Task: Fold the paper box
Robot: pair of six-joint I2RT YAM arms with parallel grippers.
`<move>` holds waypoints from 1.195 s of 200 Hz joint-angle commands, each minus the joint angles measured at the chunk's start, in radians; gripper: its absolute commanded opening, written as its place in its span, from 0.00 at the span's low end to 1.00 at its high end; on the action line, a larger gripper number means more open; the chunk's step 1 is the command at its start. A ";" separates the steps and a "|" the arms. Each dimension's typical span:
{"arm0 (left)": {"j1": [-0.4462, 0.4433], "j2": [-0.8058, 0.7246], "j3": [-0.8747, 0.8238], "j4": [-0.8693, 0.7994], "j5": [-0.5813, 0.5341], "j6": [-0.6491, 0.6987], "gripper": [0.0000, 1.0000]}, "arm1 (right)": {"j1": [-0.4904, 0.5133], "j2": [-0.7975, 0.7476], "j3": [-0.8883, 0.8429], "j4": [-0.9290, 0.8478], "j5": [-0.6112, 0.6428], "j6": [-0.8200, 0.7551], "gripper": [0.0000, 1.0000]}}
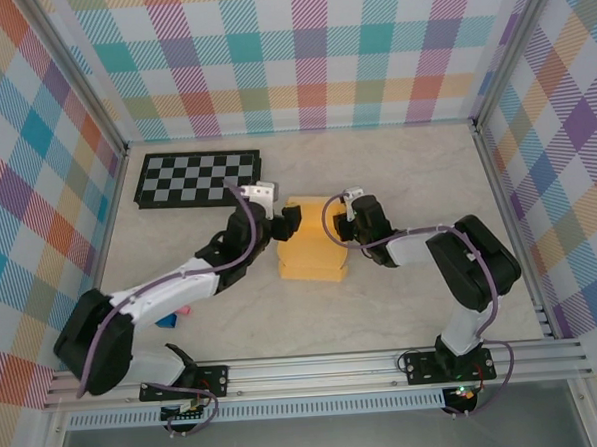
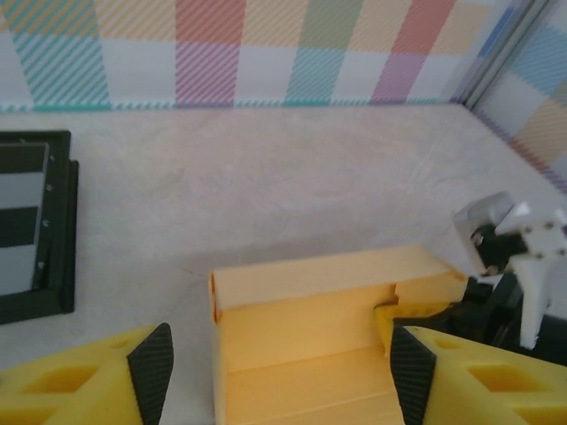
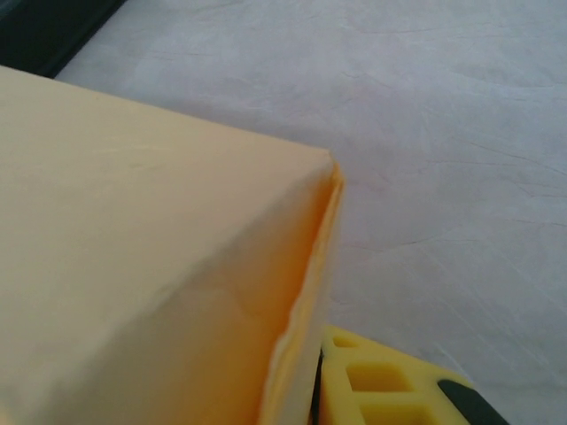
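The paper box is yellow-orange card, partly folded, in the middle of the table between both arms. In the left wrist view the paper box shows an open interior with a raised back wall. My left gripper is at its left far corner. Its jaws stand wide open over the box, with one finger left of the box and the other at its right side. My right gripper pinches the box's right wall. One yellow finger presses against the wall's card edge; the other is hidden behind the card.
A black-and-white checkerboard lies at the back left, its edge seen from the left wrist. Small blue and pink items lie beside the left arm. Plaid walls and metal posts close in the table.
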 commanded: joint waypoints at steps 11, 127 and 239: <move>0.223 -0.101 0.080 -0.228 0.198 -0.145 0.70 | -0.021 -0.072 0.060 -0.073 -0.313 -0.261 0.21; 0.306 0.200 0.261 -0.286 0.732 -0.151 0.69 | 0.005 0.031 0.380 -0.535 -0.707 -0.798 0.23; 0.274 0.323 0.084 -0.137 0.694 -0.233 0.67 | 0.014 0.285 0.602 -0.720 -0.633 -0.943 0.50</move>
